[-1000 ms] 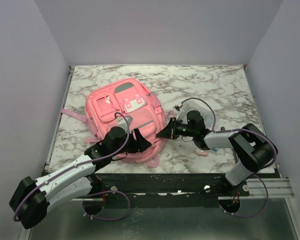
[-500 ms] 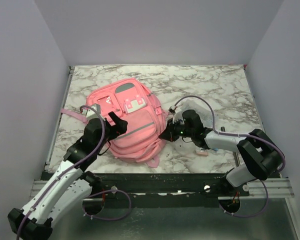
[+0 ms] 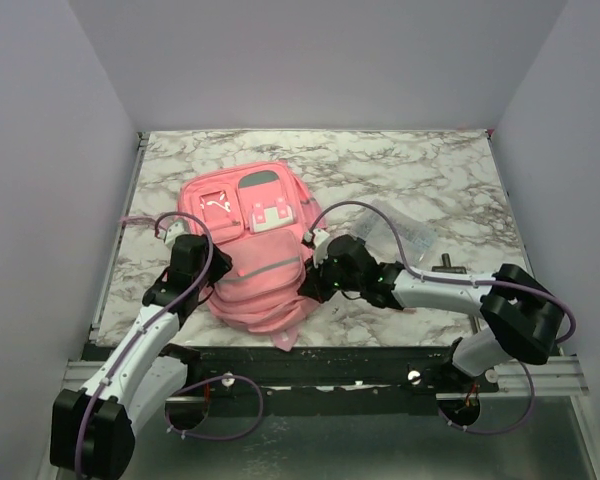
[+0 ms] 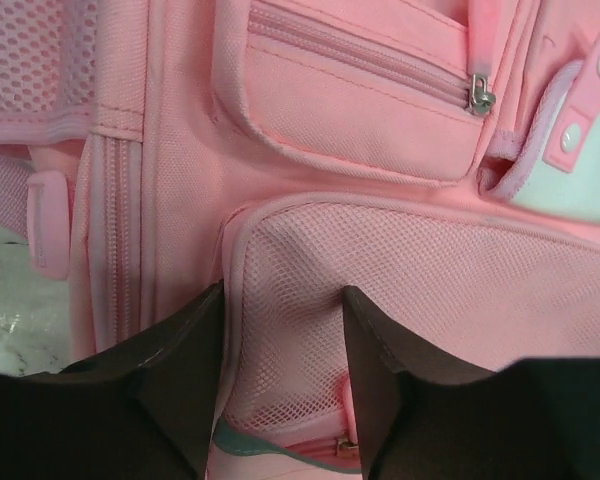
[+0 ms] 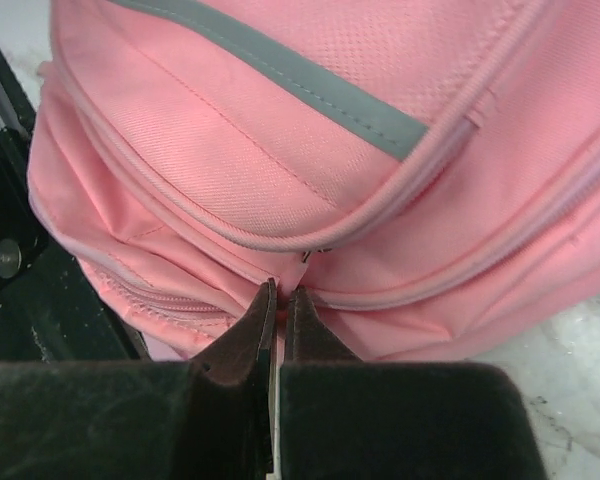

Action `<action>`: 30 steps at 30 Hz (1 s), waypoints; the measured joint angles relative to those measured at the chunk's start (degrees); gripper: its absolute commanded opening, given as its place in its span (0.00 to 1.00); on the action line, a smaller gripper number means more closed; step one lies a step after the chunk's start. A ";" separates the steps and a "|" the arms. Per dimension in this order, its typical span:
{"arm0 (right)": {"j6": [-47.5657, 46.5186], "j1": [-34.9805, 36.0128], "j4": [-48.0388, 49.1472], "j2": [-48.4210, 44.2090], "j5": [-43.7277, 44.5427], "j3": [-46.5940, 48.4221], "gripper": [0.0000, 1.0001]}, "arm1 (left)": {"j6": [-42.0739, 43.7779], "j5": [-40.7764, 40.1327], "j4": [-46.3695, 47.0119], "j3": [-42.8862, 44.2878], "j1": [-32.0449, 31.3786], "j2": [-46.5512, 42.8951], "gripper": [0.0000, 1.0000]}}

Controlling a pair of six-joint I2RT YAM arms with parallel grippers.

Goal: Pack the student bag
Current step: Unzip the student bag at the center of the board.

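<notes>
Left gripper (image 4: 282,296), swung from the near hem to the left flank of the single student bag (image 3: 265,255), is closing over the mesh pocket, while the right gripper (image 5: 280,290), pinched shut, has pushed against its right-side zipper seam, with open table (image 3: 430,170) right and beyond.

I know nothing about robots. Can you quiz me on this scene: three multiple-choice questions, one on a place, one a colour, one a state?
1. Where does the student bag lie? A. on the wall B. on the marble table C. on the floor
2. What colour is its stripe? A. grey B. blue C. yellow
3. The right end effector is: A. wide open B. holding a book C. shut
B: it lies flat on the marble. A: the stripe shows grey. C: its fingers meet, no gap between.
</notes>
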 measured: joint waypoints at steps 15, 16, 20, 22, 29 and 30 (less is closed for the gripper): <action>6.29 11.65 0.44 -2.38 0.87 2.32 0.00 | -6.32 9.25 7.63 -6.38 -1.22 -9.14 0.23; 6.54 11.34 0.31 -3.85 1.40 1.73 0.01 | -6.32 8.87 6.67 -6.38 -1.22 -10.67 0.25; 9.60 8.46 -0.57 -7.89 2.14 1.53 0.37 | -6.36 6.75 4.22 -6.38 -1.22 -14.25 0.46; 11.72 6.45 -1.40 -9.92 2.78 1.44 0.44 | -6.51 5.73 2.34 -6.27 -1.22 -15.37 0.55; 18.62 -7.96 -7.28 -13.46 0.72 0.61 0.54 | -4.42 6.82 -4.24 -2.03 -1.22 -16.98 0.61; 19.21 -10.62 -7.45 -13.46 -0.46 -0.02 0.55 | -3.82 7.76 -4.72 -1.16 -1.22 -17.27 0.62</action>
